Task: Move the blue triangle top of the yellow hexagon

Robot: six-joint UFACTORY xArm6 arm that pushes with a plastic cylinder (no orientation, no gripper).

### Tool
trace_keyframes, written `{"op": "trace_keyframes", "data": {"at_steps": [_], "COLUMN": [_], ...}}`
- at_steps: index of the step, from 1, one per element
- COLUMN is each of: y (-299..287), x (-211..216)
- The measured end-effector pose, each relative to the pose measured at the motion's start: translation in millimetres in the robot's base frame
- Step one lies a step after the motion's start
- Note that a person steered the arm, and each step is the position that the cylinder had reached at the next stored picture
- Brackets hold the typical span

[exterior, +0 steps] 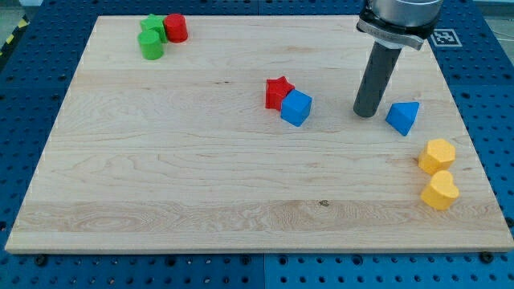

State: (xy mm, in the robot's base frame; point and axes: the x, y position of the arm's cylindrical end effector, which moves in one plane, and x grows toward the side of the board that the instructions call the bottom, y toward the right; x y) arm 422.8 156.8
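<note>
The blue triangle (403, 117) lies on the wooden board at the view's right. The yellow hexagon (437, 155) lies below it and slightly to the right, apart from it. My tip (367, 113) rests on the board just left of the blue triangle, with a small gap between them. The rod rises from it to the arm at the view's top right.
A yellow heart (440, 191) lies just below the hexagon. A red star (278, 91) touches a blue cube (295, 107) near the board's middle. A green star (152, 25), a green cylinder (150, 44) and a red cylinder (176, 28) cluster at the top left. The board's right edge (474, 160) is near the yellow blocks.
</note>
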Motion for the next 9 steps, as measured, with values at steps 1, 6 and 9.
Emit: {"op": "trace_keyframes", "data": {"at_steps": [1, 6, 9], "y": [22, 51, 43], "x": [0, 6, 13]}}
